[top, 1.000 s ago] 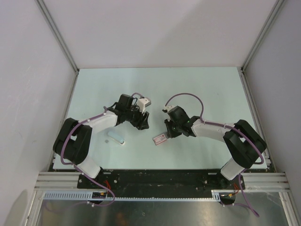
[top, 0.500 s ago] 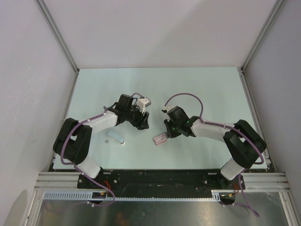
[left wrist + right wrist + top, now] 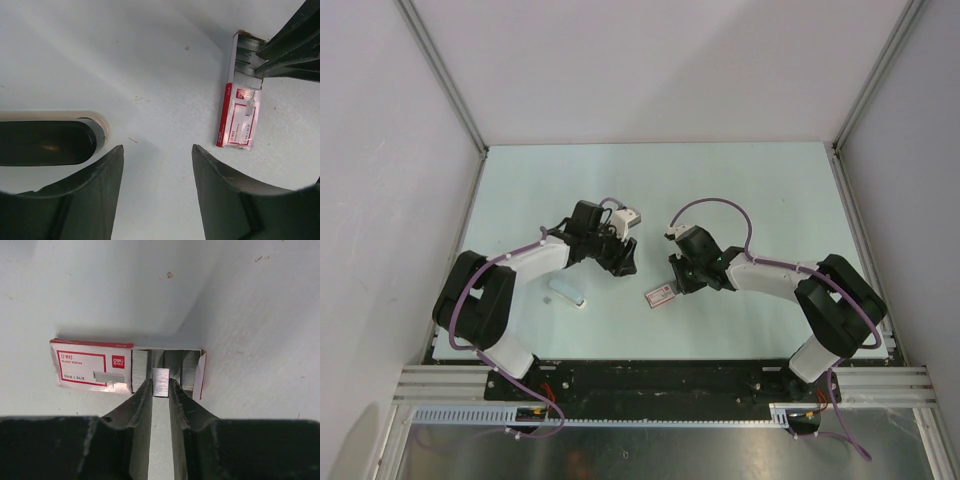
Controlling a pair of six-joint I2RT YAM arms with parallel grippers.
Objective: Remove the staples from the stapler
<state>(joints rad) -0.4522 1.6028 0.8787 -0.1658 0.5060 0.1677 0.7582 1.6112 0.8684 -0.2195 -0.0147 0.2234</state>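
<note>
On the table (image 3: 720,180), near its middle, the red-and-white staple box (image 3: 92,371) is laid flat, with one end open and grey rows shown inside. At that open end a staple strip (image 3: 160,381) is clamped between the narrow jaws of the right gripper (image 3: 160,386). Near the box, the left gripper (image 3: 157,155) is held above the table with its jaws spread wide.

Arms (image 3: 535,257) white w/ black joints, purple cables (image 3: 715,200); L hand (image 3: 626,265) & R hand (image 3: 673,287) black.
</note>
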